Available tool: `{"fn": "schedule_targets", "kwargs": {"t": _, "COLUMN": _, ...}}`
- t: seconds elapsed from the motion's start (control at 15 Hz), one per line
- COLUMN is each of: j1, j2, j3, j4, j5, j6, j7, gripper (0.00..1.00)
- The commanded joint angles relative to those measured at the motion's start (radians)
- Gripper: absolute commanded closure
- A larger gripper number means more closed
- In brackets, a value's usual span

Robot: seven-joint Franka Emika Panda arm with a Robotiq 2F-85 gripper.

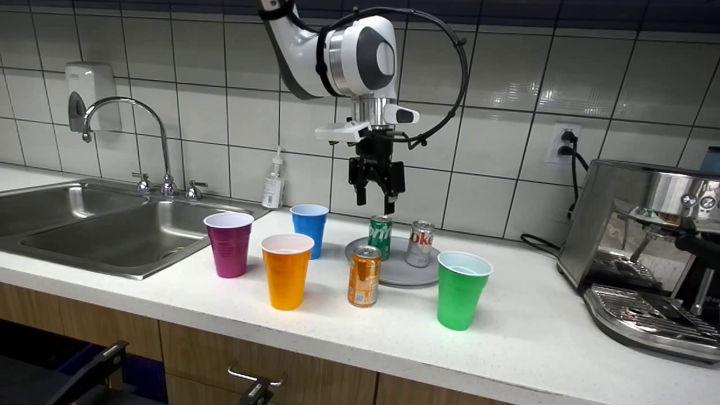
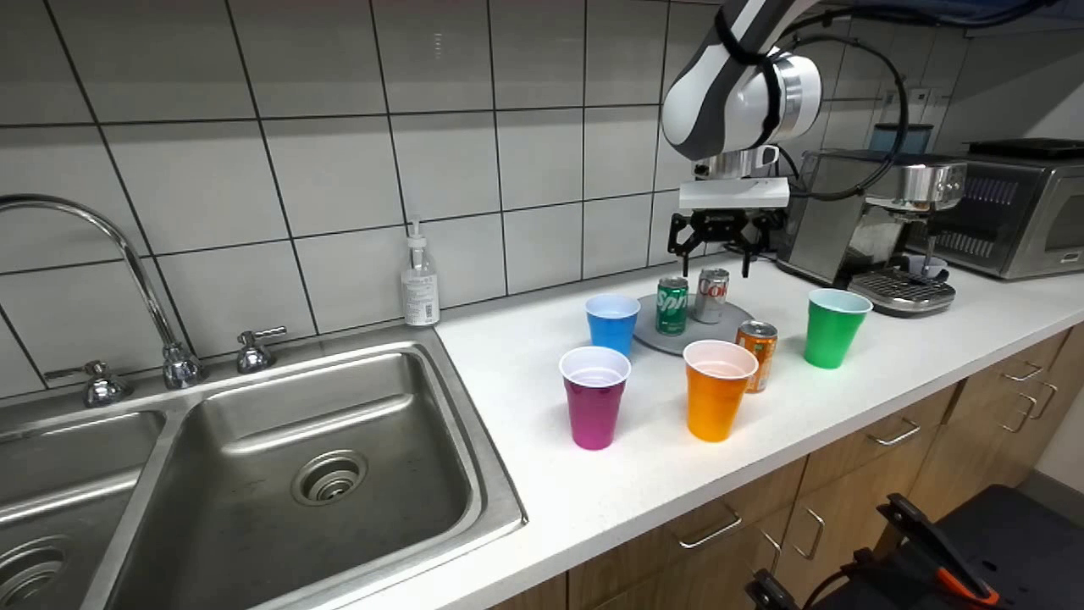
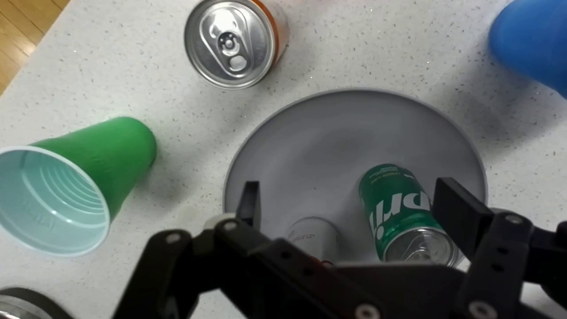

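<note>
Black two-fingered gripper (image 3: 348,195): is pointing down, holding nothing, jaws standing wide apart.
Round grey matte plate (image 3: 336,128): is lying beneath it.
Green cylindrical metal Sprite can (image 3: 398,212): is standing on the plate, below the gripper, its long axis running upright, parallel to the jaws.
Silver cylindrical metal Coke can (image 1: 420,244): is standing upright beside it on the plate.

Tiled wall (image 1: 253,121), as you see in both exterior views: pale, dark-lined, soft glare (image 1: 517,87) in patches; power outlet (image 1: 556,138) set in. Along it runs your white counter (image 1: 523,315), speckled up close, a steel double sink (image 2: 254,517) sunk into it. Beneath: wood-grain cabinets (image 2: 762,500). Wrist view gives you a corner of shiny plank floor (image 3: 17,33). Far side wall (image 2: 999,68): slanting shadow edge.
</note>
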Motion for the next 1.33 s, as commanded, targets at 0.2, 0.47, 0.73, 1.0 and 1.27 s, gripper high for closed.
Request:
{"fn": "schedule_targets", "kwargs": {"t": 0.2, "j1": -0.001, "j2": 0.127, "j3": 0.014, "j4": 0.150, "j5": 0.066, "j6": -0.012, "j7": 0.046, "gripper": 0.00}}
{"fn": "schedule_targets", "kwargs": {"t": 0.47, "j1": 0.008, "j2": 0.198, "j3": 0.010, "j4": 0.231, "j5": 0.079, "j6": -0.022, "j7": 0.069, "gripper": 0.00}}
{"fn": "schedule_targets", "kwargs": {"t": 0.73, "j1": 0.011, "j2": 0.255, "j3": 0.007, "j4": 0.300, "j5": 0.093, "j6": -0.032, "j7": 0.089, "gripper": 0.00}}
{"fn": "schedule_targets", "kwargs": {"t": 1.0, "j1": 0.012, "j2": 0.302, "j3": 0.004, "j4": 0.356, "j5": 0.109, "j6": -0.043, "j7": 0.106, "gripper": 0.00}}
{"fn": "schedule_targets", "kwargs": {"t": 1.27, "j1": 0.015, "j2": 0.341, "j3": 0.000, "j4": 0.399, "j5": 0.115, "j6": -0.047, "j7": 0.127, "gripper": 0.00}}
